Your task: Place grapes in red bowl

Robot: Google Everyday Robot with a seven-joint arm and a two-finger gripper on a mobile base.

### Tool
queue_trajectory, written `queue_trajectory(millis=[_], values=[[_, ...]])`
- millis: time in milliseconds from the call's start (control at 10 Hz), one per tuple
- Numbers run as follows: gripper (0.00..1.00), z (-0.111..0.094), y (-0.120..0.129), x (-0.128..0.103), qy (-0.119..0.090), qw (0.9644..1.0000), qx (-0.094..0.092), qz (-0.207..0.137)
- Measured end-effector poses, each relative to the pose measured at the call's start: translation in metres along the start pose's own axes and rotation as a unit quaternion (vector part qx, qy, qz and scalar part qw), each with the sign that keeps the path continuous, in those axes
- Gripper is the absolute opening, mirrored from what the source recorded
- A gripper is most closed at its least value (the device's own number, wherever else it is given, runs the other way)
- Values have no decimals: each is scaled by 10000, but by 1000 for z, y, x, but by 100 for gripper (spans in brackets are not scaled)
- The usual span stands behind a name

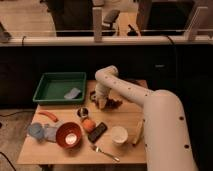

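Observation:
The grapes (115,103), a small dark reddish cluster, lie on the wooden table (130,117) just right of my gripper (101,103). The gripper points down at the table's middle back, close beside the grapes; I cannot tell whether it touches them. The red bowl (59,132), orange-red with a pale glossy centre, stands at the front left, well away from the gripper.
A green tray (46,80) with a grey-blue cloth (73,93) sits back left. An orange fruit (88,124), small metal cup (83,113), dark flat device (97,132), white cup (119,135), fork (104,152), yellowish item (137,134), orange-red stick (48,115) and blue object (36,131) crowd the front.

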State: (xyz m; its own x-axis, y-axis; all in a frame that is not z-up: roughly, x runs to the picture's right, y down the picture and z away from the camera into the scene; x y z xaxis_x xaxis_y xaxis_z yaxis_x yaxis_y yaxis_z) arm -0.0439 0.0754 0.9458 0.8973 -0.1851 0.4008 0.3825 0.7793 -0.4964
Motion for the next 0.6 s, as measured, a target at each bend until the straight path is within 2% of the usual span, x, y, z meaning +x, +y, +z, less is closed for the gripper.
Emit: queue_trajectory(millis=[100, 400, 600], values=[[0, -7, 2, -1, 3, 10000, 1, -25], [0, -41, 11, -12, 63, 9999, -23, -133], [0, -61, 22, -23, 31, 9997, -18, -245]])
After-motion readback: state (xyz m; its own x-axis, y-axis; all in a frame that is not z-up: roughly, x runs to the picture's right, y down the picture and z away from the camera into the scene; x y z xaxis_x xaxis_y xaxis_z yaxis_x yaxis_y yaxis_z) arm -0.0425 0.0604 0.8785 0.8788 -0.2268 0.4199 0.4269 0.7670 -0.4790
